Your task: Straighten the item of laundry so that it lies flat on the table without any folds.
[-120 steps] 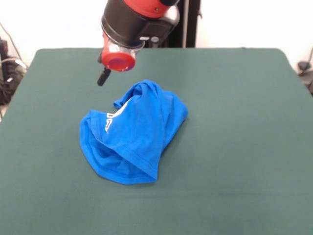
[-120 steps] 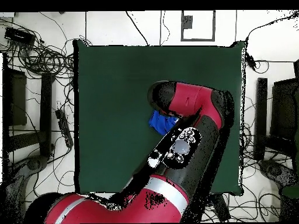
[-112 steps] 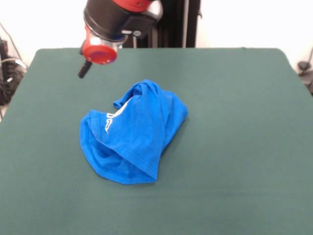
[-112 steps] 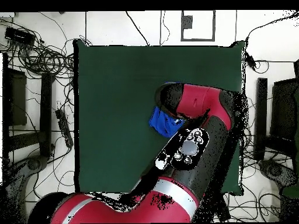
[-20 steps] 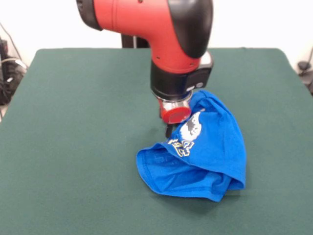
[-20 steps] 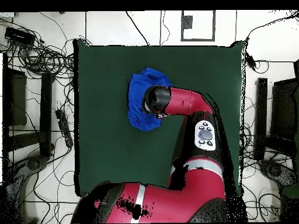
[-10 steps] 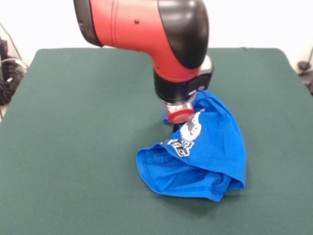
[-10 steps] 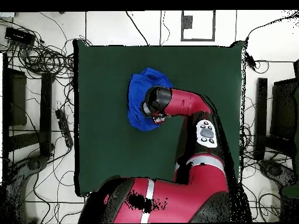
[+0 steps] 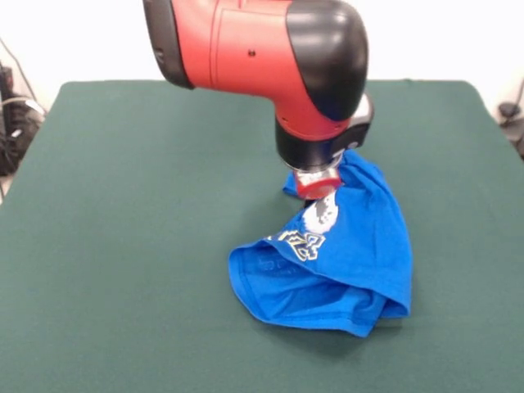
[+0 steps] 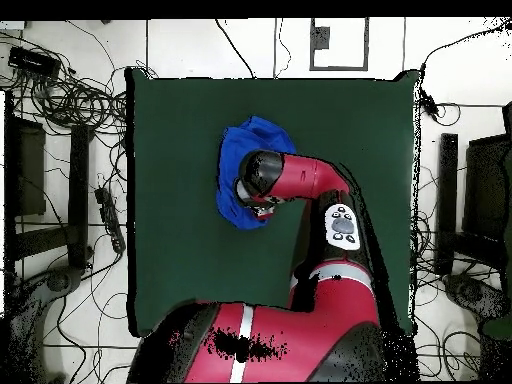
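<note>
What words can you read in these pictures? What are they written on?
On the blue T-shirt: white-outlined lettering on a crumpled fold, under a white-grey pixel print; it is bent by the folds and too blurred to read.
On the robot arm: a grey button panel shows in the overhead view, but any marks on it are too small to read.
On the green table: no writing.
Nothing else readable in either view.

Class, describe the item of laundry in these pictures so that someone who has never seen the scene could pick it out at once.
Start from the large dark green table. Directly under the red and black arm's gripper, right of centre in the front view, lies a crumpled bright blue T-shirt. It is the only cloth there, marked by a white-grey print and pale lettering on its folds.
</note>
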